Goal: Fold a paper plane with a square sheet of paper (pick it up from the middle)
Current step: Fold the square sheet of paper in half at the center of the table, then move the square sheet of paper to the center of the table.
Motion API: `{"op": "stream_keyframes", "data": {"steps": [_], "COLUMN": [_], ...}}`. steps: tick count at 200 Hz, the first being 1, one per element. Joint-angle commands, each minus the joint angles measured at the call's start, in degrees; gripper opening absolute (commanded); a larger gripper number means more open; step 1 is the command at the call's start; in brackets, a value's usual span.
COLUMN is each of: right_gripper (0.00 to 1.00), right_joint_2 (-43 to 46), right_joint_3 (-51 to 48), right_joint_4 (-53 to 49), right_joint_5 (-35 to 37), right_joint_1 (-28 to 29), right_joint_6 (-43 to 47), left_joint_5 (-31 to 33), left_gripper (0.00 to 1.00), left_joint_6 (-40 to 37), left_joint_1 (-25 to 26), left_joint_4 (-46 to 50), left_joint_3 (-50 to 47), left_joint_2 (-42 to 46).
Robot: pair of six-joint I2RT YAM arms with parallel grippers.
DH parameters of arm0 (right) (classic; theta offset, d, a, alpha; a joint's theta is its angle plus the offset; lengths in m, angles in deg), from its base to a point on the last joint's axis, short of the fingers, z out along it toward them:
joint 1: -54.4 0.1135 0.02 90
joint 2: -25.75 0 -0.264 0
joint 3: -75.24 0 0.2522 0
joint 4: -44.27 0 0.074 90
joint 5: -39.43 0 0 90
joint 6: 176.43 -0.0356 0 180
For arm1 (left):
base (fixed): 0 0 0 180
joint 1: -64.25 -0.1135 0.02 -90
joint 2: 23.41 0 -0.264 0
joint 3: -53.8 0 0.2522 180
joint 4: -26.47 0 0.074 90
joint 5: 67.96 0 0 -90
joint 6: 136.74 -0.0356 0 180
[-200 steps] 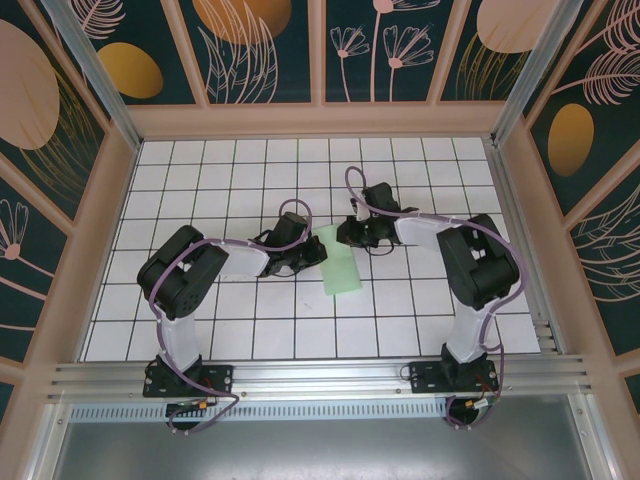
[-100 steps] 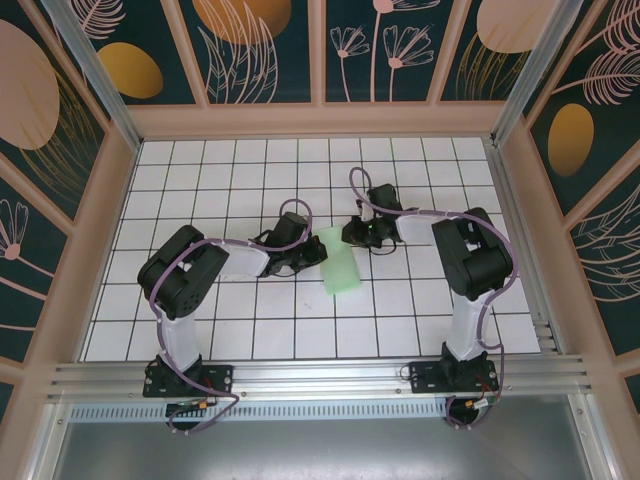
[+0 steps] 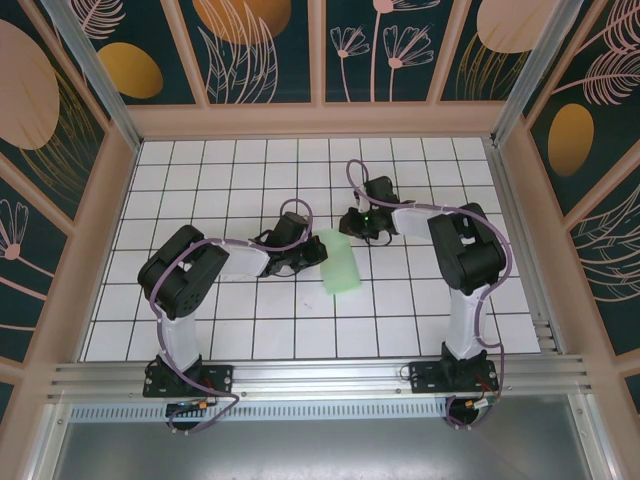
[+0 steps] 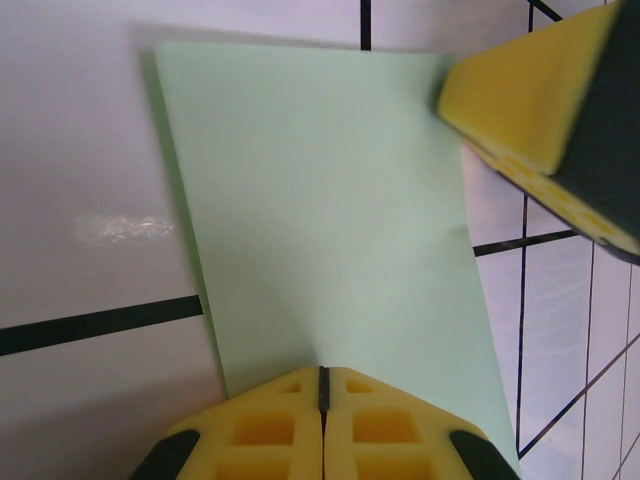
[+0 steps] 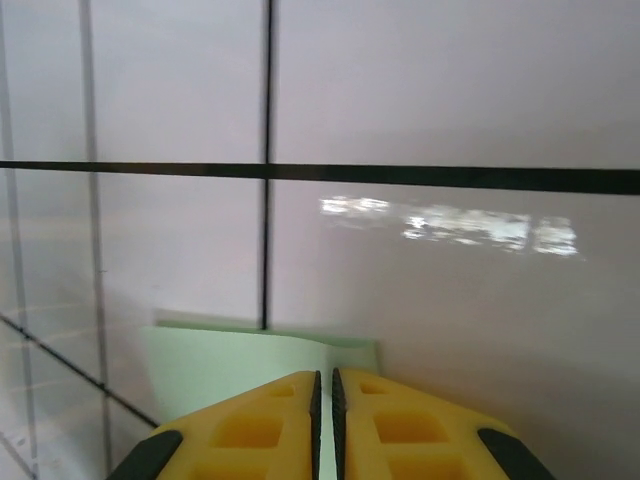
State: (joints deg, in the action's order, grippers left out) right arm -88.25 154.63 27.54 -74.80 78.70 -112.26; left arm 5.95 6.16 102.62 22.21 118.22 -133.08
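White tabletop holds your folded sheet of paper at centre frame. Your left end effector, pressed together, sits at its left edge. Your right end effector, slightly open, is at its top end.

A white, black-gridded table reflects a bright light patch. Teal walls with peach leaf motifs enclose the table; an aluminium rail lines its near edge.

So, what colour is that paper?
Thin paper sheet: plain pale mint-green, clearest in left wrist view.
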Motion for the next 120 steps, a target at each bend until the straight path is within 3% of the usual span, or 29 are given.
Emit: {"op": "stream_keyframes", "data": {"steps": [1,84,120], "right_gripper": [0.14,0.15,0.16], "right_joint_2": [-1.6,3.5,8.1], "right_joint_3": [1.9,1.7,-5.8], "right_joint_4": [-2.5,-0.6,-0.4], "right_joint_5": [5.2,-1.2,-0.1], "right_joint_1": [-0.3,1.0,2.2], "right_joint_6": [1.0,1.4,0.8], "left_joint_5": [4.5,4.6,4.5], "left_gripper": [0.08,0.08,0.08], "left_joint_6": [-1.9,-1.7,-1.7], "left_joint_1": [-0.3,-0.3,-0.2], "left_joint_4": [9.0,8.8,8.6], "left_joint_3": [-2.7,-3.0,-3.2], "left_joint_2": [-6.1,-5.9,-5.3]}}
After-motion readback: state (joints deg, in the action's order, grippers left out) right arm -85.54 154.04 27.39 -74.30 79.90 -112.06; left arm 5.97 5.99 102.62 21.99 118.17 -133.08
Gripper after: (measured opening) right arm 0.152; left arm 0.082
